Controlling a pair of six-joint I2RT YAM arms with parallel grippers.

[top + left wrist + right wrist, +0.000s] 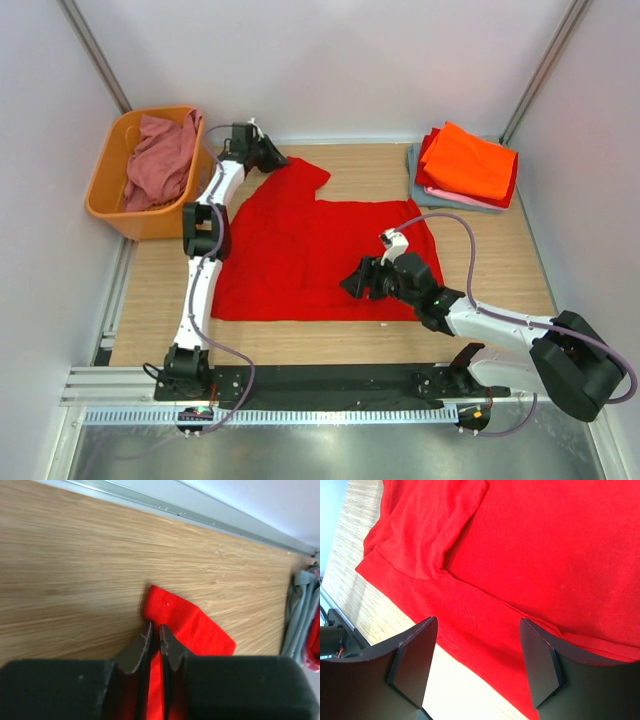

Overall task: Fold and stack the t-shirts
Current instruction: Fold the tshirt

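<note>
Wooden tabletop [480,260] carries the red t-shirt [300,250], spread left of centre. Your left gripper [155,630] pinches only its far corner, so a pull may slip it free. Your right gripper [477,625] hangs open and empty above the near edge.

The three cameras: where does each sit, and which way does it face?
Top external: above, behind the bases, looks down on the table; left arm, right arm show.
Left wrist: low, faces across the table; left claw pinches the red t-shirt.
Right wrist: looks down; open right claw over it.
Both wrist views share that t-shirt.
</note>
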